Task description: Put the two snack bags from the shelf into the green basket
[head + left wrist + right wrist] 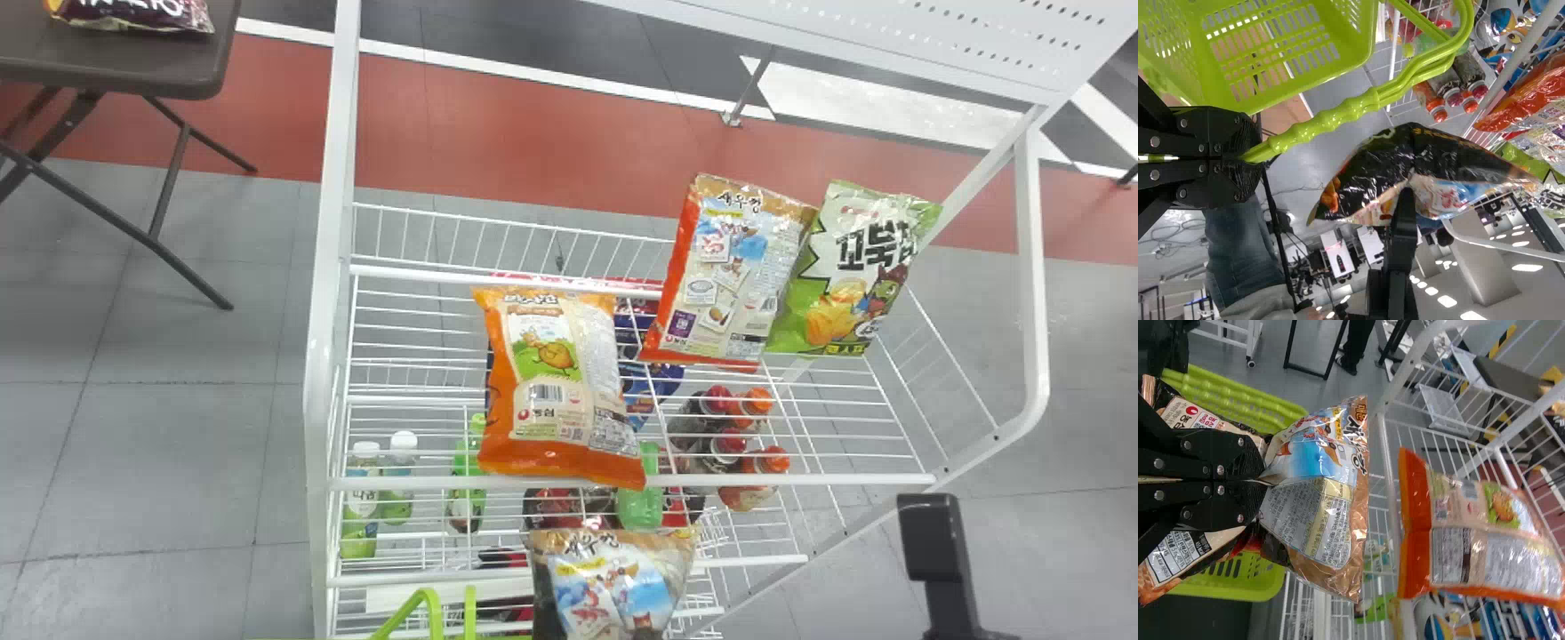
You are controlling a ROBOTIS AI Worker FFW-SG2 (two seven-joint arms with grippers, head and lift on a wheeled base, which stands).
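Note:
Near the bottom of the head view, a black part of my right gripper's wrist [929, 538] shows beside the shelf, and a brown-and-blue snack bag [613, 578] hangs in front of the rack. In the right wrist view my right gripper [1265, 481] is shut on that bag [1315, 500] by one end. Behind it lies the green basket [1238, 577], holding at least one other bag [1178, 557]. The basket's handle [1338, 115] is clamped in my left gripper [1248, 157]. On the shelf stand an orange bag [556, 382], an orange-edged bag [725, 271] and a green bag [853, 271].
The white rack's post [329, 311] rises left of the orange bag, and its front rail [800, 480] runs below. Bottles [362, 498] stand on a lower level. A brown table [133, 71] with another snack bag is at the far left.

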